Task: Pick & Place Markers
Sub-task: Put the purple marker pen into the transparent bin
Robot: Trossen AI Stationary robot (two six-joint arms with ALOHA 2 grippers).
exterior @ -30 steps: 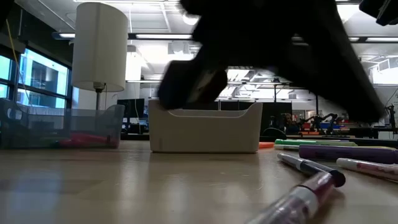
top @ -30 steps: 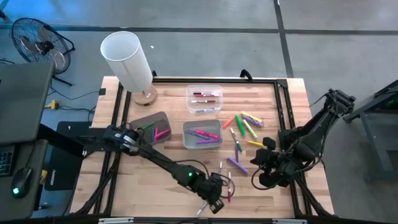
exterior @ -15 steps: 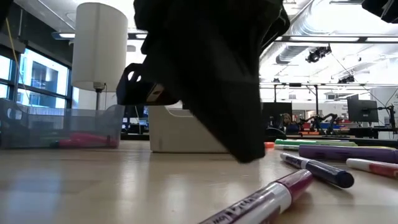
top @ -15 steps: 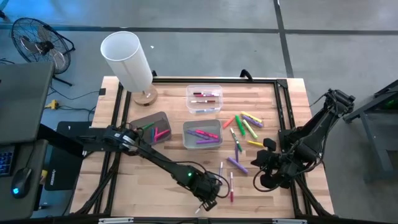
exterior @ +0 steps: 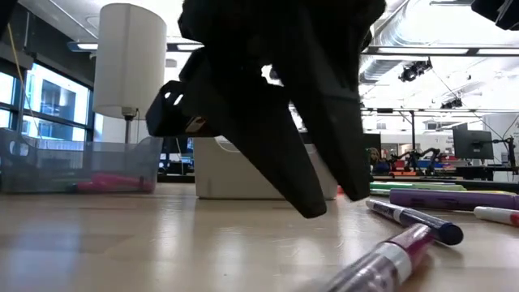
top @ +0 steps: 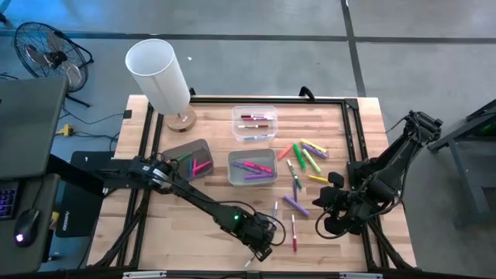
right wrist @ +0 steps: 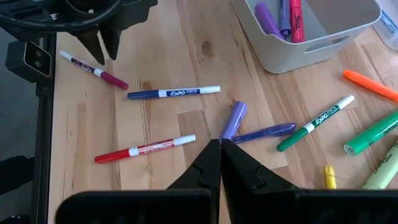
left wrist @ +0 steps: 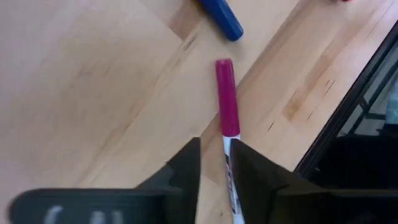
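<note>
— Where's my left pincer (top: 262, 249)?
— Bottom centre of the high view, fingers apart over the magenta-capped marker (left wrist: 226, 99) lying flat on the worktop (top: 209, 190).
— And the right pincer (top: 324, 218)?
— Lower right, fingers closed together, holding nothing.

My fingers (right wrist: 219, 163) closed tip to tip. Just beyond: purple marker (right wrist: 232, 120). Farther off: blue marker (right wrist: 173, 93), red marker (right wrist: 145, 149), grey bin (right wrist: 314, 46) holding markers. Other gripper (right wrist: 102, 42) over magenta marker (right wrist: 93, 71).
</note>
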